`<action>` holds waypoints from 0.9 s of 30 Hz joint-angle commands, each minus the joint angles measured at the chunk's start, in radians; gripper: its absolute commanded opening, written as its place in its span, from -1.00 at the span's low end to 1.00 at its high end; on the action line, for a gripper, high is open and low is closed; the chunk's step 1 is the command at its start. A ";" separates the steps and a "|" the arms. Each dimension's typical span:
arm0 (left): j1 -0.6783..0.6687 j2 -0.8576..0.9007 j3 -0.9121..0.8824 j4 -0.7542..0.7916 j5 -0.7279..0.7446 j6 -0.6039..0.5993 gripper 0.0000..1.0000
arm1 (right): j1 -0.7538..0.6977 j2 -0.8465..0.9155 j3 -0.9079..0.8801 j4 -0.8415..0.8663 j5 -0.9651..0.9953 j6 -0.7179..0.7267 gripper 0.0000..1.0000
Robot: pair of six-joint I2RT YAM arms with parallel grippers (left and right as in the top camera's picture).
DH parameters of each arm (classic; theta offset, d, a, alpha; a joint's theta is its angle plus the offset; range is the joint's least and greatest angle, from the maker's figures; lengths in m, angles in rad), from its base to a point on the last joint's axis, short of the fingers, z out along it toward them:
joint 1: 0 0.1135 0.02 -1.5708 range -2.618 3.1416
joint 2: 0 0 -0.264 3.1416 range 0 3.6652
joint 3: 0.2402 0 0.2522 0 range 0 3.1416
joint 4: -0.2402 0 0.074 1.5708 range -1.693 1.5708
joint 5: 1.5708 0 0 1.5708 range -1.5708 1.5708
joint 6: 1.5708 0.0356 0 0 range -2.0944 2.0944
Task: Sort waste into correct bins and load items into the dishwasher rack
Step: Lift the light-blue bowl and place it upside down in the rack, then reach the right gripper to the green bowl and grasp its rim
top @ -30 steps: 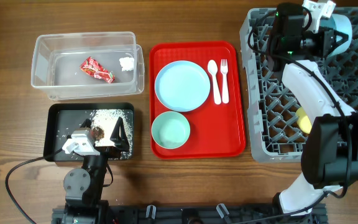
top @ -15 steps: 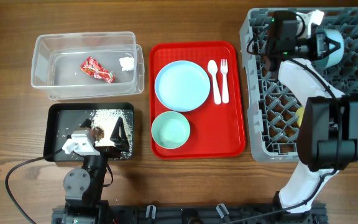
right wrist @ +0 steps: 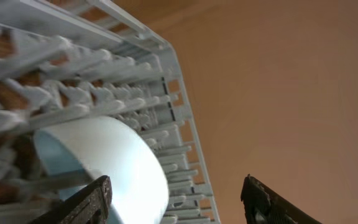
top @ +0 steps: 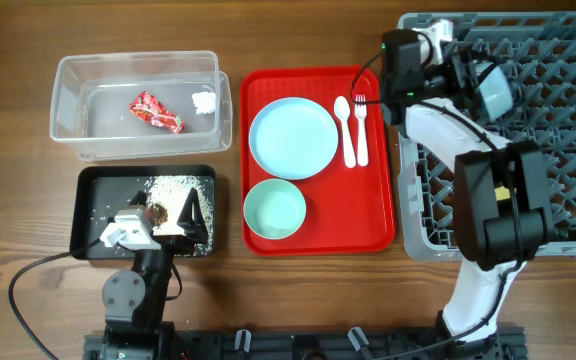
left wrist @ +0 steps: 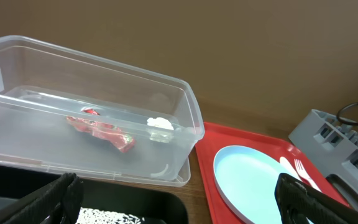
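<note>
The overhead view shows the whole layout on the desk: tub at rear left holding the wrapper and tissue; black tray in front of it with grains and a brown lump; red tray in the centre carrying the plate, bowl, spoon and fork; rack at right. The right arm reaches over the rack's rear left corner, next to the dish. This view does not show either set of jaws clearly. The right wrist view does: the right jaws are spread wide and grip nothing, fingers at the lower edge. The dish stands on edge among the rack pegs, partly within the gap and close to the finger at frame left; contact cannot be determined. The left wrist view shows the left jaws also spread wide and empty, fingers above the black tray, facing the tub, with the plate to the right.
</note>
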 commanded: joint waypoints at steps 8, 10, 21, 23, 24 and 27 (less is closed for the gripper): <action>0.008 -0.007 -0.001 -0.006 0.008 0.013 1.00 | 0.156 -0.388 0.007 -0.504 -0.790 0.566 0.99; 0.008 -0.007 -0.001 -0.006 0.008 0.013 1.00 | 0.156 -0.442 0.007 -0.560 -1.071 0.674 1.00; 0.008 -0.007 -0.001 -0.006 0.008 0.013 1.00 | 0.355 -0.412 0.006 -0.875 -1.664 1.072 0.80; 0.008 -0.007 -0.001 -0.006 0.008 0.013 1.00 | 0.441 -0.386 0.006 -0.915 -1.559 1.115 0.81; 0.008 -0.007 -0.001 -0.006 0.008 0.013 0.99 | 0.477 -0.376 0.006 -0.937 -1.485 1.159 0.82; 0.008 -0.007 -0.001 -0.006 0.008 0.013 1.00 | 0.545 -0.340 0.006 -0.980 -1.285 1.233 0.85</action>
